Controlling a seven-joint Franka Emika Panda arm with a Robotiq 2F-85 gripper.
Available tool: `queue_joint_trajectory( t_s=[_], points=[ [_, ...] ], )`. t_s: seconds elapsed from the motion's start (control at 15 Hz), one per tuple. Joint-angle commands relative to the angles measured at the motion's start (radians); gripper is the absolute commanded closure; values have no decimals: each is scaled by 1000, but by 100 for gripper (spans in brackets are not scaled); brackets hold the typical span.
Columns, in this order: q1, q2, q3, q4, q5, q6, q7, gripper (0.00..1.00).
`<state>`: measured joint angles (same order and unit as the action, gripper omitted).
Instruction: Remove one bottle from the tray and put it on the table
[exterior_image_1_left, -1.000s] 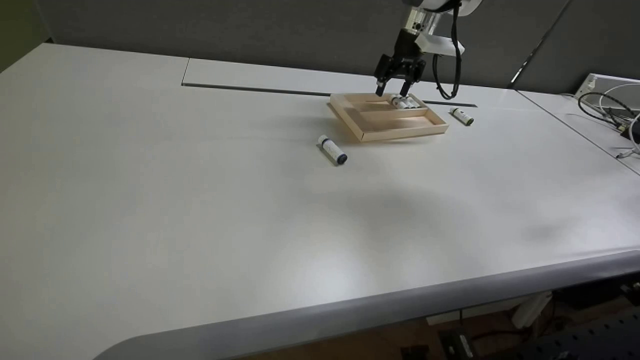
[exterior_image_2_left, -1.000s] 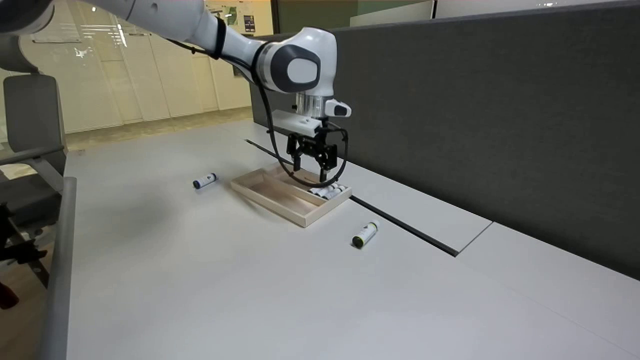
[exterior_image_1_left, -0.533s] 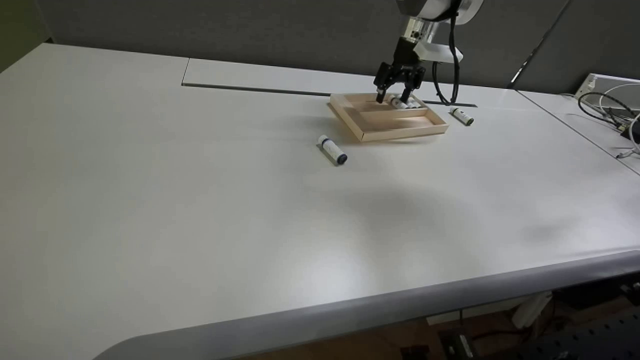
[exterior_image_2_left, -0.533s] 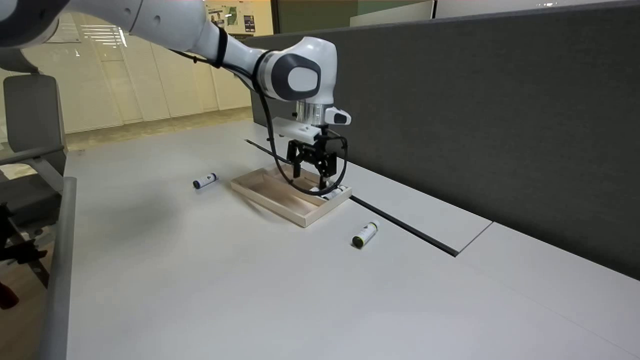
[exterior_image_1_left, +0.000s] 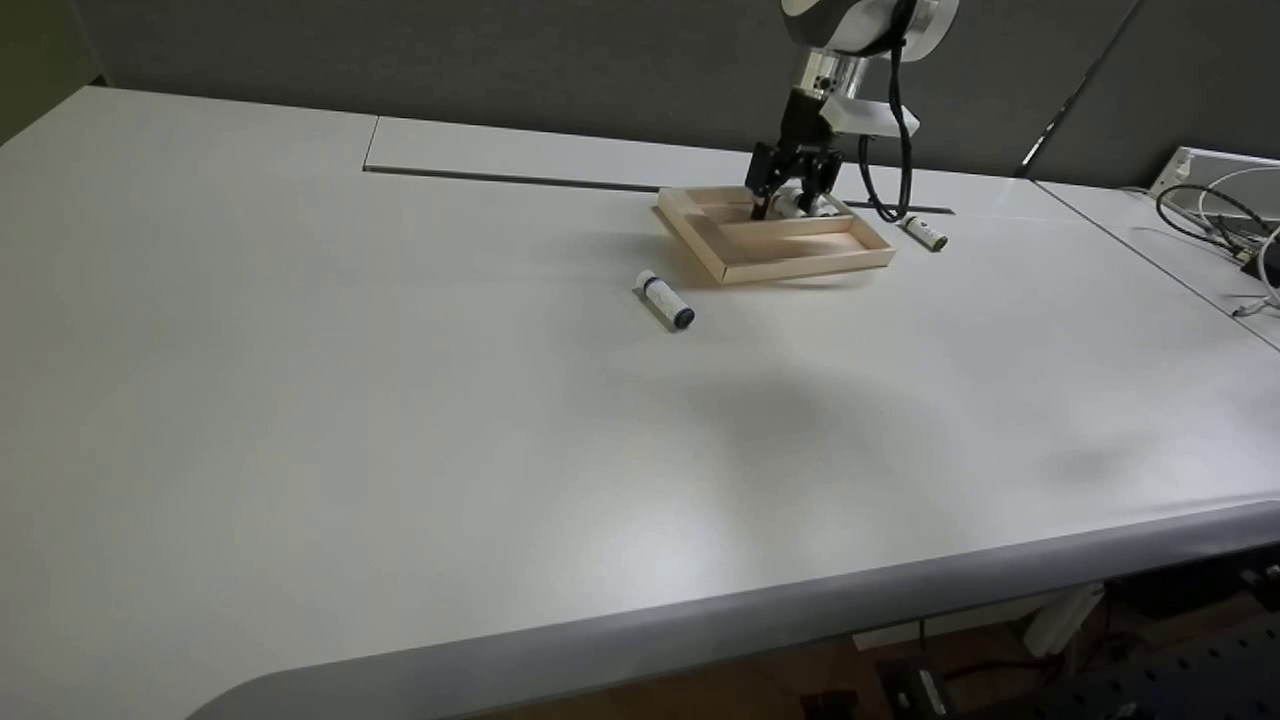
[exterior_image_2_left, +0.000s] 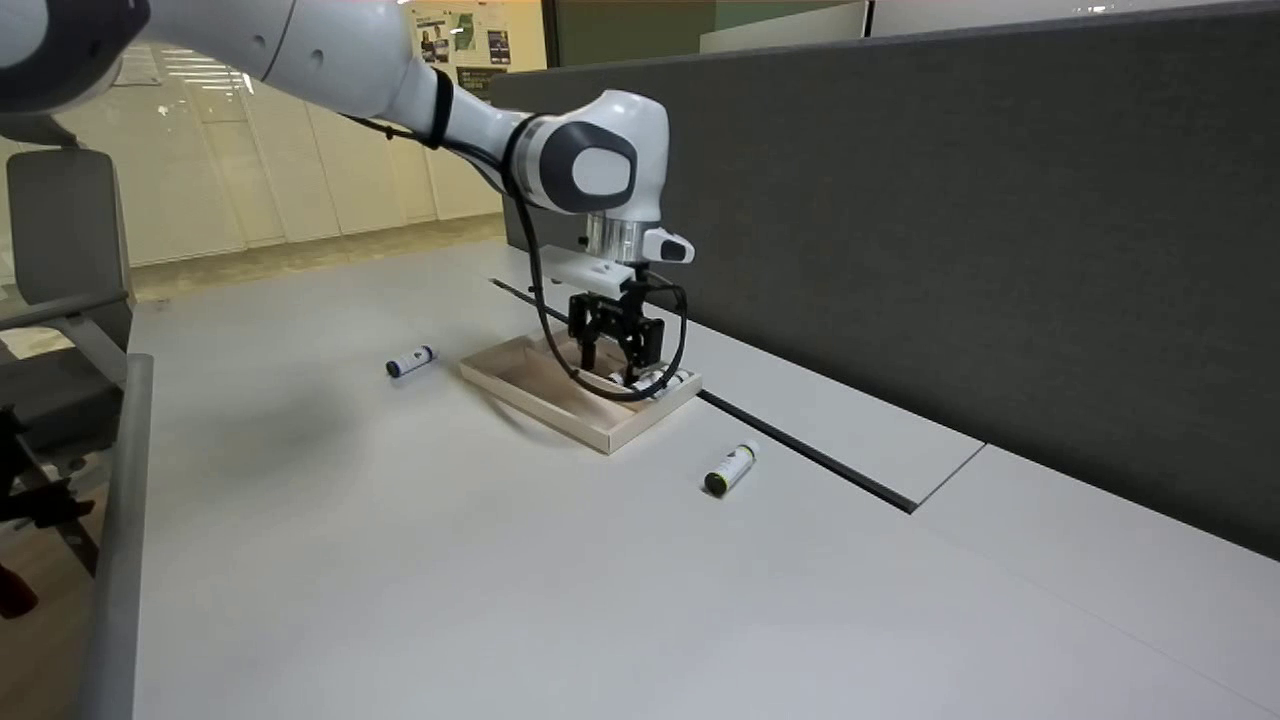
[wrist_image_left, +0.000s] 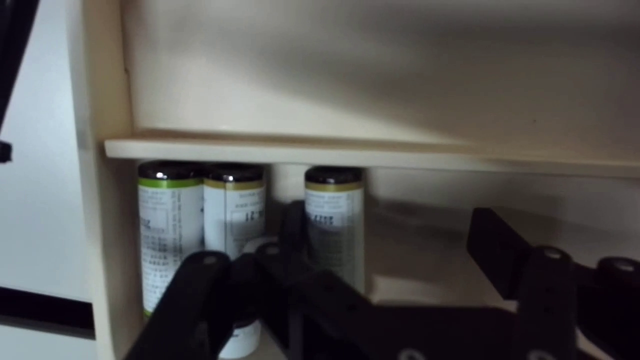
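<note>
The light-wood tray (exterior_image_1_left: 808, 270) lies on the white-grey table (exterior_image_1_left: 400, 400); the tray also shows in an exterior view (exterior_image_2_left: 535, 411) and in the wrist view (wrist_image_left: 380, 156). Three white bottles with dark caps lie in its rear compartment: a left one (wrist_image_left: 170, 220), a middle one (wrist_image_left: 234, 210) and a right one (wrist_image_left: 341, 220), which lies apart from the others. My gripper (wrist_image_left: 390, 225) is open, lowered into that compartment. It also shows in both exterior views (exterior_image_1_left: 782, 208) (exterior_image_2_left: 610, 370). One finger is between the middle and right bottles, close against the right one; the other finger is well away from it.
A bottle with a blue band (exterior_image_1_left: 665, 300) lies on the table in front of the tray. A bottle with a yellow-green band (exterior_image_2_left: 730, 468) lies beside the tray. A grey partition (exterior_image_1_left: 500, 60) stands behind. A cable (exterior_image_2_left: 545, 300) loops beside my gripper.
My gripper has come down into the tray's rear compartment and moved slightly left in both exterior views, staying open. The bottle at its fingers appears shifted slightly left in an exterior view.
</note>
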<state>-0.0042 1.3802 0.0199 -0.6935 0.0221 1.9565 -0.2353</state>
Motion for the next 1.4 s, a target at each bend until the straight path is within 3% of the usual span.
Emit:
queue_joint_trajectory(
  t_s=[0.0,0.47,0.67,0.93,1.33],
  points=[
    [9,18,-10,68,-1,-39,40,47],
    [-4,0,-1,87,13,-129,49,95],
    [-11,-31,6,82,23,-182,37,93],
    [-7,-96,3,44,22,-160,25,93],
    [-4,-208,15,-105,26,-136,-1,93]
  ],
)
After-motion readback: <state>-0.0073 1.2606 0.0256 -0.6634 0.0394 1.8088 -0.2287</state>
